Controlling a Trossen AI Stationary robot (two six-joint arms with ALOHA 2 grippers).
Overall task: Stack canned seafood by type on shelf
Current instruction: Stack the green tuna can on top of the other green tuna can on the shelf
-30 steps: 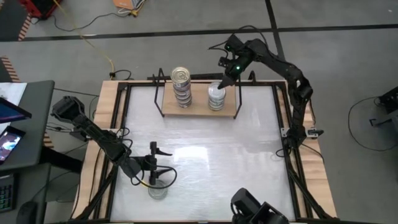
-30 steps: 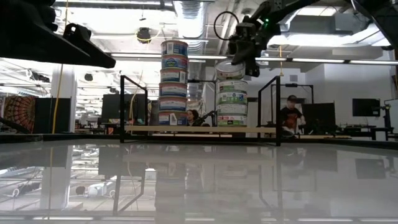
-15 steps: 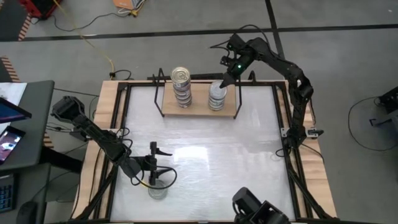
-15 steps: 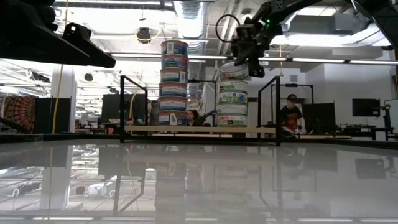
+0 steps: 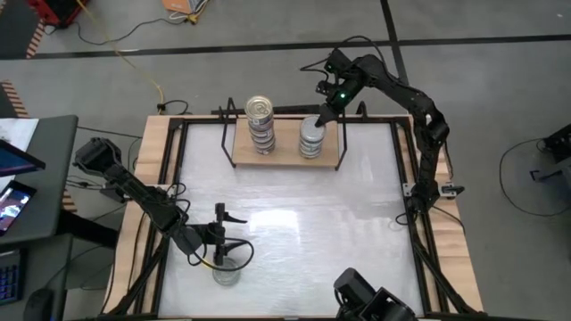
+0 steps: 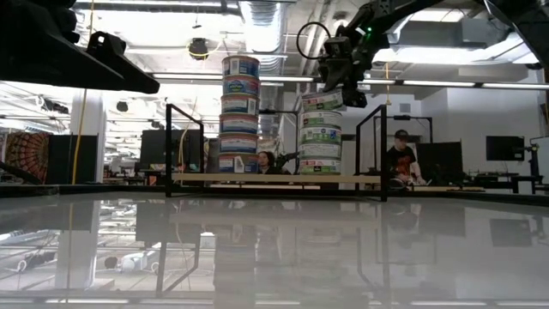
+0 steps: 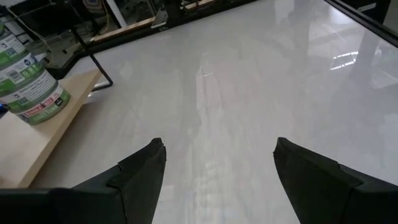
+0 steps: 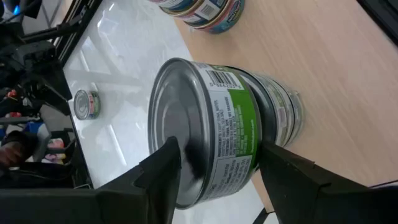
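Note:
The shelf (image 5: pixel 285 157) stands at the table's far middle and bears two stacks of tins. The taller left stack (image 5: pixel 259 116) has blue labels, and the right stack (image 5: pixel 310 143) has green labels. My right gripper (image 5: pixel 324 113) is at the top of the right stack, part open around its topmost grey-lidded tin (image 8: pixel 205 124). One loose tin (image 5: pixel 226 271) lies flat on the table near the front left. My left gripper (image 5: pixel 234 239) is open just on the far side of it. The left wrist view (image 7: pixel 217 149) does not show that tin. My right gripper has the top tin between its two fingers, which are spread along the tin's height. One finger (image 8: pixel 163 168) lies over the lid near its rim (image 8: pixel 180 149), the other (image 8: pixel 283 171) by the wall's lower edge. The fingers come slanting down from the far right. The tin sits tilted on the right stack (image 6: pixel 322 101).
Black wire frames (image 6: pixel 184 146) (image 6: pixel 371 142) stand at both ends of the shelf. Black rails and wooden borders (image 5: pixel 169 178) edge the white tabletop (image 5: pixel 303 223). People (image 6: pixel 401 159) show in the room behind the table.
My right gripper has gone down a little with the green-labelled tin. A second ago the tin hung tilted just above the right stack. Now it sits tilted on top of that stack.

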